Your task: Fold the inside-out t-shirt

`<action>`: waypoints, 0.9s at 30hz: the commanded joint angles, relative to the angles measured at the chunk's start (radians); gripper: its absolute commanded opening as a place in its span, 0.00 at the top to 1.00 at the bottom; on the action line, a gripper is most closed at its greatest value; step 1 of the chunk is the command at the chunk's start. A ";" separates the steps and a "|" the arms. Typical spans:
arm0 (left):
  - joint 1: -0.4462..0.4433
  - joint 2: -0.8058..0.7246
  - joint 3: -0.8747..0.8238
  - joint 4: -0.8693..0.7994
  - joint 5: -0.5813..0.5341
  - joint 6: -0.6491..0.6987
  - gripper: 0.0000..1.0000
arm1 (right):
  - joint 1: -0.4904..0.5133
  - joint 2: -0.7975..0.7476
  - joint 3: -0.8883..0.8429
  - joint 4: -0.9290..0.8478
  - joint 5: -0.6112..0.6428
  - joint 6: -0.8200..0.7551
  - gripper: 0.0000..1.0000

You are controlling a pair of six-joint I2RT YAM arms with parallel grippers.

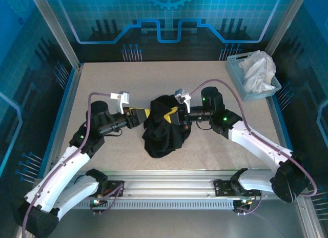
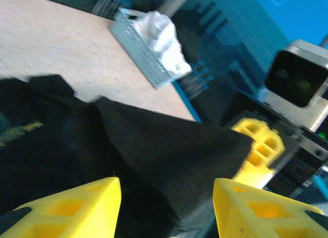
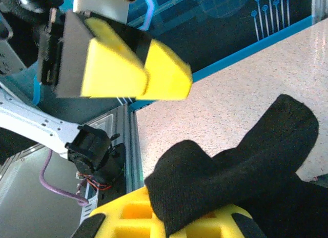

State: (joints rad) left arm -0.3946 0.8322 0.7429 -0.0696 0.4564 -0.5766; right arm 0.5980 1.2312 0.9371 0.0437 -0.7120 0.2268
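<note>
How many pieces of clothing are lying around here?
2. A black t-shirt lies bunched up in the middle of the table. A white cloth sits crumpled in the basket at the far right corner. More could be hidden beneath it.

I count one black t-shirt (image 1: pixel 163 127); one basket (image 1: pixel 233 68); one white cloth (image 1: pixel 258 70); two sets of fingers: left fingers (image 1: pixel 140 114), right fingers (image 1: pixel 171 115).

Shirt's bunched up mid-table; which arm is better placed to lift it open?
Probably right: the right pincer is shut on a fold of the black t-shirt, so it can lift. The left pincer stands open beside the bunch, gripping nothing.
</note>
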 commanded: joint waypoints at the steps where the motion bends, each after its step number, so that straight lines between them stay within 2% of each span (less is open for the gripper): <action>1: 0.004 0.034 -0.037 0.150 0.193 -0.120 0.46 | -0.013 0.000 0.027 0.031 0.013 0.018 1.00; 6: -0.027 0.117 -0.026 0.183 0.221 -0.139 0.44 | -0.013 -0.006 0.027 0.024 0.017 0.017 1.00; 9: -0.047 0.149 -0.025 0.231 0.220 -0.157 0.46 | -0.013 -0.012 0.022 0.019 0.020 0.014 1.00; 12: -0.049 0.172 -0.023 0.262 0.215 -0.172 0.55 | -0.014 -0.020 0.012 0.016 0.025 0.010 1.00; 17: -0.049 0.185 -0.009 0.279 0.203 -0.172 0.88 | -0.020 -0.032 0.010 -0.017 0.064 -0.006 1.00; 18: -0.050 0.180 -0.002 0.274 0.198 -0.165 0.94 | -0.019 -0.035 0.018 -0.044 0.103 -0.005 1.00; 19: -0.050 0.173 0.005 0.276 0.192 -0.162 1.00 | -0.020 -0.034 0.041 -0.106 0.202 0.004 0.98; 20: -0.050 0.163 0.011 0.285 0.188 -0.161 1.00 | -0.019 -0.025 0.076 -0.198 0.347 0.027 0.90; 22: -0.069 0.147 0.033 0.293 0.176 -0.148 1.00 | -0.018 -0.005 0.133 -0.349 0.548 0.047 0.80; 24: -0.111 0.136 0.070 0.250 0.134 -0.094 1.00 | -0.003 -0.006 0.147 -0.396 0.635 0.041 0.71; 27: -0.180 0.133 0.139 0.137 0.006 -0.004 1.00 | 0.047 -0.029 0.149 -0.412 0.735 -0.007 0.63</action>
State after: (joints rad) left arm -0.5297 0.9974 0.8021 0.1299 0.5629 -0.6807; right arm 0.6098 1.2240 1.0569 -0.2535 -0.1799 0.2478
